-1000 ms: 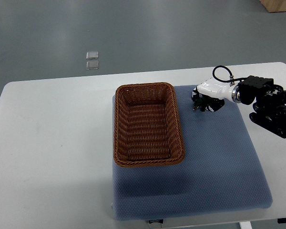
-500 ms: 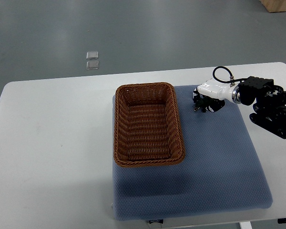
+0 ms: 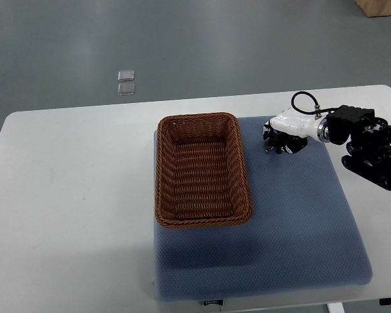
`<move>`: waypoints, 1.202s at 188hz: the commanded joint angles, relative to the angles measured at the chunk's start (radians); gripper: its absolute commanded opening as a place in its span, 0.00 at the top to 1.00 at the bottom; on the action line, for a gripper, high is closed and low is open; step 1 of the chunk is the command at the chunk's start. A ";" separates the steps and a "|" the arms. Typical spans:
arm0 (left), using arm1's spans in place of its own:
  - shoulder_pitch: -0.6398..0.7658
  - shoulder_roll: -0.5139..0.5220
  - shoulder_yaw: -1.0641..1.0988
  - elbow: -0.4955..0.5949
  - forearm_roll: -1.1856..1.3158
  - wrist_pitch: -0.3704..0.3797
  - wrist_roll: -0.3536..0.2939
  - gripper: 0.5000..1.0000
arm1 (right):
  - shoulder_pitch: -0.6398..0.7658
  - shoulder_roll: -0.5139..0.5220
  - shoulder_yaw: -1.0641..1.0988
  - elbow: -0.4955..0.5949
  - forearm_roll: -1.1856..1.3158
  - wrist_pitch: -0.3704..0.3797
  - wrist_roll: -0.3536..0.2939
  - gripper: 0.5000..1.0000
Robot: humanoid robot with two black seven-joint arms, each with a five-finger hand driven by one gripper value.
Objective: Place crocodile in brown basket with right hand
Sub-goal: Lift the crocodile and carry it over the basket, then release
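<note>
Upper right of frame: right hand (image 3: pixel 284 138) lowered onto blue mat (image 3: pixel 300 222), dark fingers bunched beneath a white shell; grip and crocodile impossible to make out. Just left, one brown basket (image 3: pixel 202 171), nothing visible inside. Bare white desk (image 3: pixel 72 195) at left.

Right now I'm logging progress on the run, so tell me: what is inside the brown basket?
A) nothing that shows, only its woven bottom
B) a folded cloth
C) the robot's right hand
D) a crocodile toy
A: the brown basket shows only its bare woven bottom, while the right hand is outside it, over the blue mat to the basket's right.
</note>
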 commanded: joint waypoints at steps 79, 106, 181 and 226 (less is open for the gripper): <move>0.000 0.000 0.000 0.000 0.000 0.000 0.000 0.00 | 0.020 -0.029 0.000 0.010 0.002 -0.012 0.003 1.00; 0.000 0.000 0.000 0.000 0.000 0.000 0.000 0.00 | 0.062 -0.052 0.006 0.057 0.003 -0.012 0.011 1.00; 0.000 0.000 0.000 0.000 0.000 0.000 0.000 0.00 | 0.140 -0.093 0.012 0.304 -0.020 -0.058 0.015 1.00; 0.000 0.000 0.000 0.000 0.000 0.000 0.000 0.00 | 0.157 -0.093 0.012 0.450 -0.090 -0.093 0.025 1.00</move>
